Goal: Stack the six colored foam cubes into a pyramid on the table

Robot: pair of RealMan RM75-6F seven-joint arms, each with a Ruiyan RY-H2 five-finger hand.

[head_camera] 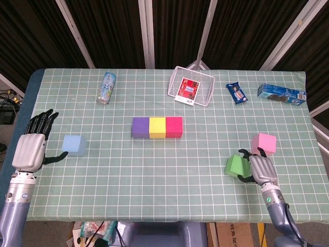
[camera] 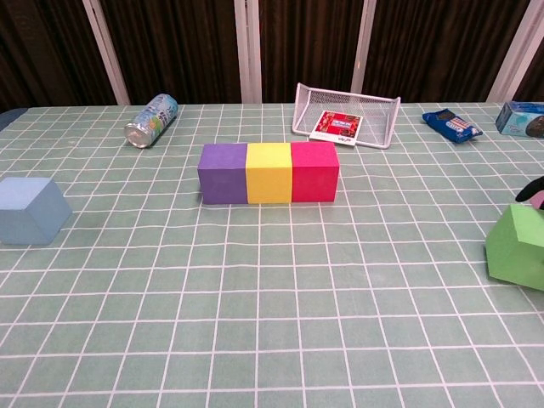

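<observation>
The right hand [head_camera: 259,169] is clamped on the green cube [head_camera: 236,165], thumb on the near face and fingers curled over the far top edge; the cube sits tilted, and whether a corner still touches the counter [head_camera: 154,170] cannot be told. Just beyond the hand lies the pink cube [head_camera: 264,143], flat on the counter. Further out, at mid-counter, the purple cube [head_camera: 140,127], the yellow cube [head_camera: 157,127] and the red cube [head_camera: 174,127] stand in a touching row.

The left hand [head_camera: 32,146] hovers at the counter's left edge with fingers spread apart, holding nothing. The light blue cube [head_camera: 73,144] rests just beside its thumb, not touched.

At the far edge a white wire basket [head_camera: 191,86] lies tipped on its side, and a red-and-white printed card [head_camera: 187,89] lies inside it. A drink can [head_camera: 107,87] lies on its side to the basket's left. To its right lie a small snack packet [head_camera: 237,93] and a blue box [head_camera: 281,93], each apart from the others.

The head view shows both hands whole and the pink cube. The chest view misses the left hand and shows only a dark fingertip of the right hand above the tilted green cube, at its right edge. It gives a low side look at the row, showing the three cubes flush with level tops.
</observation>
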